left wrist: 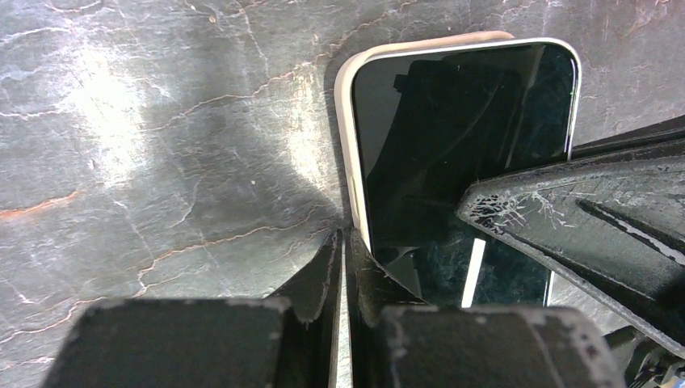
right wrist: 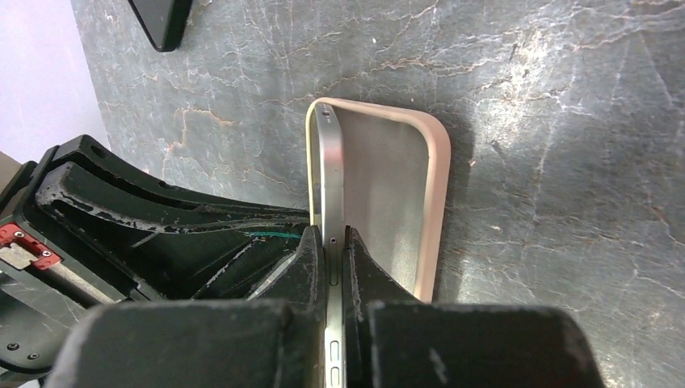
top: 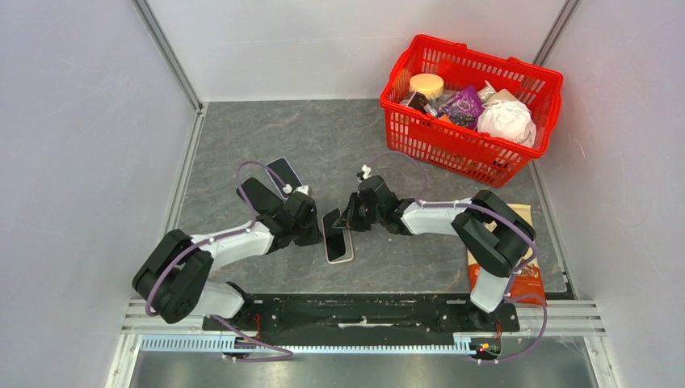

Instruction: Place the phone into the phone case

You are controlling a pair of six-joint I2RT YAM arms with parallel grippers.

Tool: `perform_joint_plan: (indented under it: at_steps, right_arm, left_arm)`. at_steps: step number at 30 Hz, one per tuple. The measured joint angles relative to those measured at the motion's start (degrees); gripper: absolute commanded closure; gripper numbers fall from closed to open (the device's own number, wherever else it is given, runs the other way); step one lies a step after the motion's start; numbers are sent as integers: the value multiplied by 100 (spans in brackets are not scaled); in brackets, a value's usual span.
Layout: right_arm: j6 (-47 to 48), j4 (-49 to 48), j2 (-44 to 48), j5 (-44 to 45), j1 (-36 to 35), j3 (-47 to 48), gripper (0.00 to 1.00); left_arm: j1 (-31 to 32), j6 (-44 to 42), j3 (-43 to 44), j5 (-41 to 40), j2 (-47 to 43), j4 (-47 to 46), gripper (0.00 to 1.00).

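— Right wrist: phone (right wrist: 325,162) stands on edge in the case (right wrist: 436,202). One long side is down at a wall, the case floor mostly bare. Call it half done.
— Where on the counter?
— Middle, toward the near edge. Case lies flat.
— Grippers?
— Right gripper (right wrist: 331,236) pinches the phone across its faces. Left gripper (left wrist: 343,238) has its fingers pressed together, nothing seen between them, tips against the case's long rim.
— What's left?
— Lay the phone flat, press the corners in.
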State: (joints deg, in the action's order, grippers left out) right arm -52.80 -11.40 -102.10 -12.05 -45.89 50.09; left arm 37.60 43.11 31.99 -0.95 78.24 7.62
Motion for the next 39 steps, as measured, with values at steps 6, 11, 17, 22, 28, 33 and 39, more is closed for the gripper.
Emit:
perform_joint_plan:
  at_steps: [6, 11, 17, 22, 28, 33, 39]
  right_arm:
    - [129, 651, -2, 205, -28, 323, 58]
    - [295, 1362, 2, 481, -50, 505, 50]
    - [417, 1869, 59, 551, -61, 708, 45]
    - [551, 2426, 260, 745, -79, 868, 39]
    - [647, 2850, 420, 1069, -96, 1056, 38]
    - [612, 3099, 597, 1307, -160, 1012, 52]
    - [448, 3209, 896, 1410, -466, 658, 56]
  left_arm:
    - [2, 7, 0, 0, 0, -4, 91]
    - [9, 11, 0, 2, 0, -9, 91]
    - [13, 13, 0, 2, 0, -9, 91]
    - [15, 13, 0, 4, 0, -11, 91]
    - [76, 22, 0, 7, 0, -13, 91]
    - [179, 70, -2, 7, 0, -15, 92]
    - [310, 111, -24, 101, -4, -31, 92]
